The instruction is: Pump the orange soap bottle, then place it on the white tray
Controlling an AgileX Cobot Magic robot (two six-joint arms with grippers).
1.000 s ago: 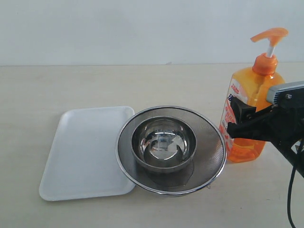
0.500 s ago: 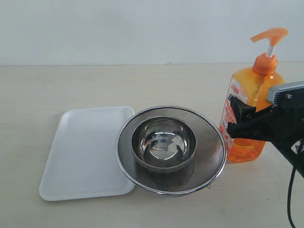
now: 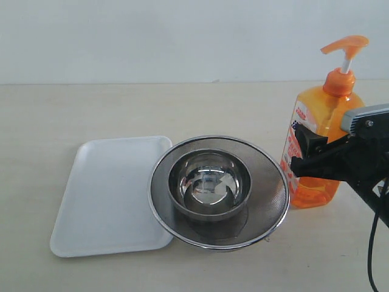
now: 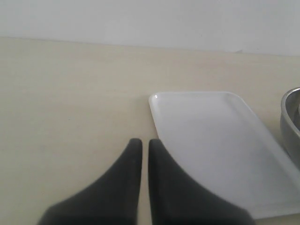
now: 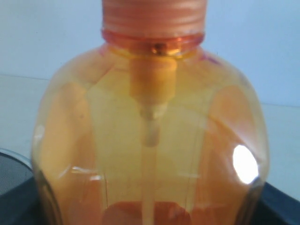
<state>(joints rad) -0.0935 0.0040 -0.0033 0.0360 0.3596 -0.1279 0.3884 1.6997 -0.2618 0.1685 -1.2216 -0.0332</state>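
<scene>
The orange soap bottle (image 3: 321,109) stands upright on the table at the far right, its pump head (image 3: 345,44) raised on the white stem. My right gripper (image 3: 296,149) reaches in from the right with a black finger on each side of the bottle's body, shut on it. In the right wrist view the bottle (image 5: 150,140) fills the picture between the right gripper (image 5: 150,206) fingers. The white tray (image 3: 103,194) lies flat at the left with nothing on it. My left gripper (image 4: 141,143) is shut and holds nothing, hovering just off a corner of the tray (image 4: 211,140).
A round steel mesh strainer (image 3: 270,198) with a steel bowl (image 3: 209,182) in it sits between tray and bottle, touching the tray's right edge. Its rim (image 4: 291,122) shows in the left wrist view. A black cable (image 3: 372,255) hangs at the right.
</scene>
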